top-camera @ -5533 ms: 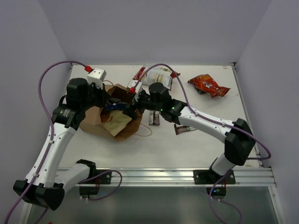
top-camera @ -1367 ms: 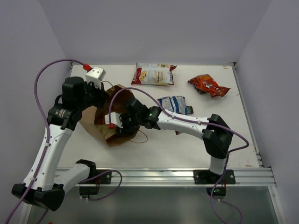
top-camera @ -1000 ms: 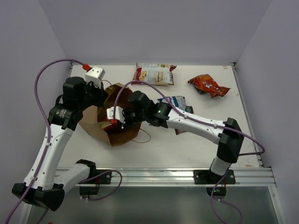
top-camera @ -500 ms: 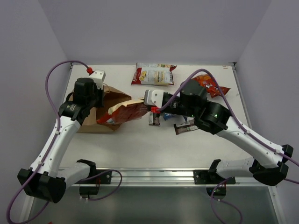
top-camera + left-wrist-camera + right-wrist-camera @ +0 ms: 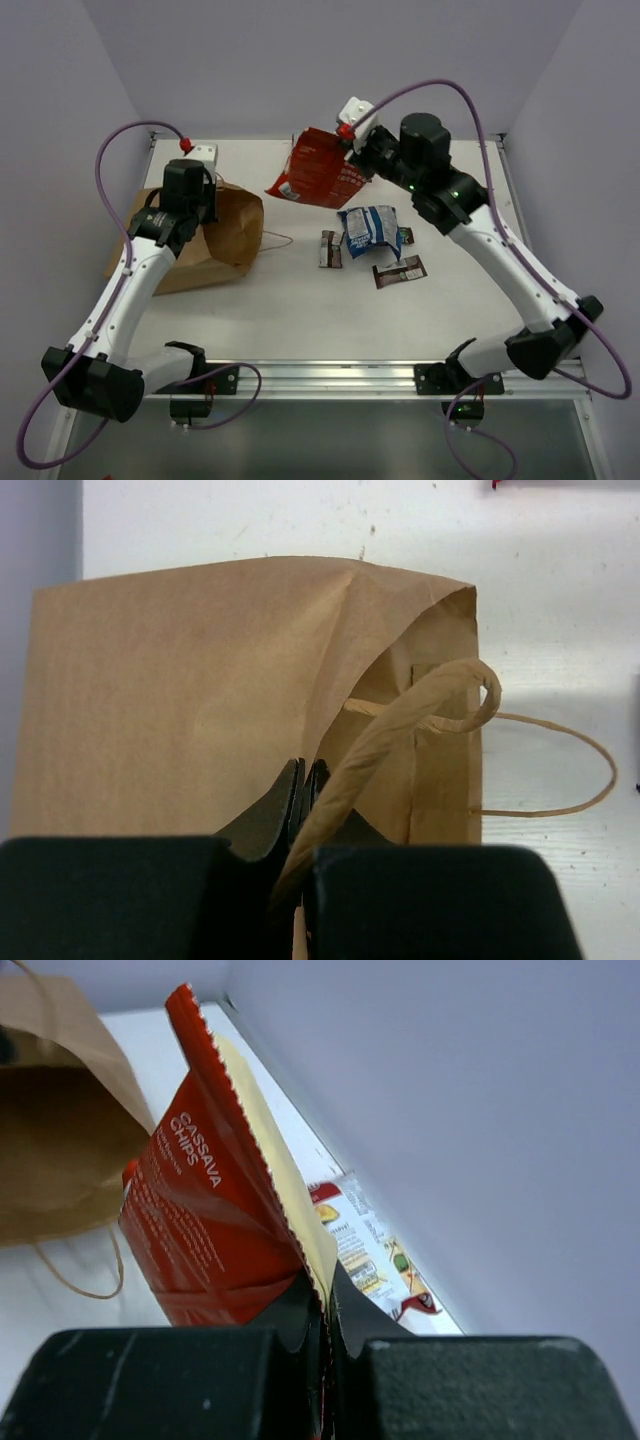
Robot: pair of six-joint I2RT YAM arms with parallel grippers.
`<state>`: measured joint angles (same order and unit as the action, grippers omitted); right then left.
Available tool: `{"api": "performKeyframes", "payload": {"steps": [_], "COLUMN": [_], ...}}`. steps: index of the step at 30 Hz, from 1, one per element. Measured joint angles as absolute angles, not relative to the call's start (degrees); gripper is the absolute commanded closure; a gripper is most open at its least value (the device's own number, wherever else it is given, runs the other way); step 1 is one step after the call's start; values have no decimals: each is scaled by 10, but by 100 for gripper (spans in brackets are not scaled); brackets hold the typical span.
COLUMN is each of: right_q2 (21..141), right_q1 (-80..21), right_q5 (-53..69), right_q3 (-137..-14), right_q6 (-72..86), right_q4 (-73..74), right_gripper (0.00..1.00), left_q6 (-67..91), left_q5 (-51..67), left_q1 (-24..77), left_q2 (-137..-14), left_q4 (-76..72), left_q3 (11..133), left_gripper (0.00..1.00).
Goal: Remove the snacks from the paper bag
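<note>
Snacks are spread over the worktop in the top view. A blue-white packet lies near the middle with two dark candy bars just beside it. The paper bag lies on its side at the left, its mouth facing them. The left hand sits on the bag's upper edge. The right hand holds a red packet in the air over the back of the worktop, well apart from the bag.

From the left wrist, the left hand is clenched on the paper bag at the rim of its mouth. One loop handle lies flat on the worktop, and another curls up close to the fingers.

From the right wrist, the right hand is pinched tight on the serrated edge of the red packet, which reads "CASSAVA CHIPS". A white packet lies on the worktop beneath it, against the wall. The paper bag is off to the left.
</note>
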<state>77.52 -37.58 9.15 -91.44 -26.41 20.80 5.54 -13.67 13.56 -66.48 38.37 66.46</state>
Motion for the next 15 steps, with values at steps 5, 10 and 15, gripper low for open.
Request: {"api": "performKeyframes", "payload": {"steps": [5,10,15], "right_q2": [916,983,987], "right_q1": [-365,-373,-426], "right_q5": [34,-10,-14], "right_q3": [-948,-864,-753], "right_q6": [-254,-244,-242], "right_q4": [156,65,10], "right_gripper": [100,93,67], "left_q6": [70,90,105], "left_q5": [-162,-202,-228], "left_q1": [134,112,77], "left_q2": [-658,-642,-631], "left_q4": [400,423,428], "left_q3": [706,756,783], "left_gripper": [100,100,100]}}
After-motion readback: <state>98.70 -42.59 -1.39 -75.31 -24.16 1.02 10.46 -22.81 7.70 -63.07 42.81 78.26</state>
